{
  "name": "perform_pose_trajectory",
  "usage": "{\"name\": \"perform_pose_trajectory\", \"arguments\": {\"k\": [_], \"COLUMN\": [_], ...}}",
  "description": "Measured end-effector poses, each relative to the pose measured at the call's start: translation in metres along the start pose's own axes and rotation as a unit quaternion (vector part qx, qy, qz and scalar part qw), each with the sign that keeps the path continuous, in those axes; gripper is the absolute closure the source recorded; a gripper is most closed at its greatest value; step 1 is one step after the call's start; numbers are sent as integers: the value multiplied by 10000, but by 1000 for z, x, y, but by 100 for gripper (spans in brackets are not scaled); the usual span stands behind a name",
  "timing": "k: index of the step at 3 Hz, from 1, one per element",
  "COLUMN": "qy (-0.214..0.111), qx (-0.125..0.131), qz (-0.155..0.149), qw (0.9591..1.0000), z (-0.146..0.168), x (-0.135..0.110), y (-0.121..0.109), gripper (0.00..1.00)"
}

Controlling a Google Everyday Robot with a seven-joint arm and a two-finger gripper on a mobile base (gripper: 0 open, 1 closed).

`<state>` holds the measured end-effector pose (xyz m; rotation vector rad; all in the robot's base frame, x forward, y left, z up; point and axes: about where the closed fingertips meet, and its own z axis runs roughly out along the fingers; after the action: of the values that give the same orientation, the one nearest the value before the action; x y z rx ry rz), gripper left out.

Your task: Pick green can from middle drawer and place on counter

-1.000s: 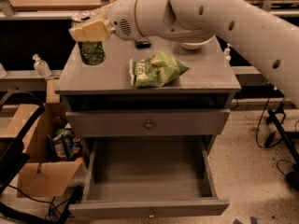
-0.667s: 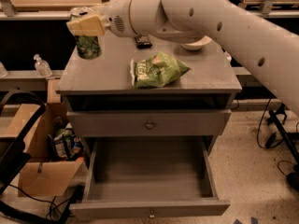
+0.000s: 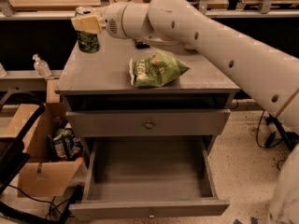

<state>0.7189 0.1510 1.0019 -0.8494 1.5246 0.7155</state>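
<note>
At the far left corner of the counter (image 3: pixel 103 73), holds the green can (image 3: pixel 88 42) with the gripper (image 3: pixel 87 24) closed on its top, farther back than a second ago, seemingly awaiting only set-down.

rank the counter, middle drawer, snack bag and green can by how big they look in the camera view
1. counter and middle drawer: look about alike; the drawer is nearer, so unranked.
2. green snack bag.
3. green can, smallest, at the counter's back left, gripper at its top.

No text is showing legibly anywhere. The cream two-finger gripper (image 3: pixel 87 26) is clasping the dark green cylindrical can (image 3: pixel 88 42) at the matte grey counter's (image 3: pixel 107 76) back-left corner.
</note>
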Motion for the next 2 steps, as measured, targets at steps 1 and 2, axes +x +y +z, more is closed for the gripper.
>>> {"name": "perform_pose_trajectory", "arguments": {"k": [1,2], "qy": [293,647], "qx": [112,269], "qz": [-8,201], "qw": [9995,9973], "z": [26,63], "x": [21,67], "y": [1,-11], "gripper": [100,100]}}
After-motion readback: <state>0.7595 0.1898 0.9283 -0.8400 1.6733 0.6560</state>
